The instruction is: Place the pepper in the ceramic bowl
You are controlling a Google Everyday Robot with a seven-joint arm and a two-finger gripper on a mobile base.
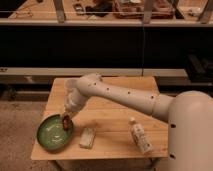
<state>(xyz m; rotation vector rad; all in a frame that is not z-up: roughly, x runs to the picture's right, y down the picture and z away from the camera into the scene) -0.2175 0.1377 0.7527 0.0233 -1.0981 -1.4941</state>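
Now I am holding the pincer [65, 118] over the ceramic bowl [48, 141] | letting go of the pepper [65, 121] | next: it falls inside.

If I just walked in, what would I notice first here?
The big white robot arm reaching left across the wooden table, its gripper letting go of a small dark red pepper right over the right-hand edge of the green ceramic bowl at the table's front left. Next, the white-and-tan bottle lying at the front right, and a pale packet beside the bowl.
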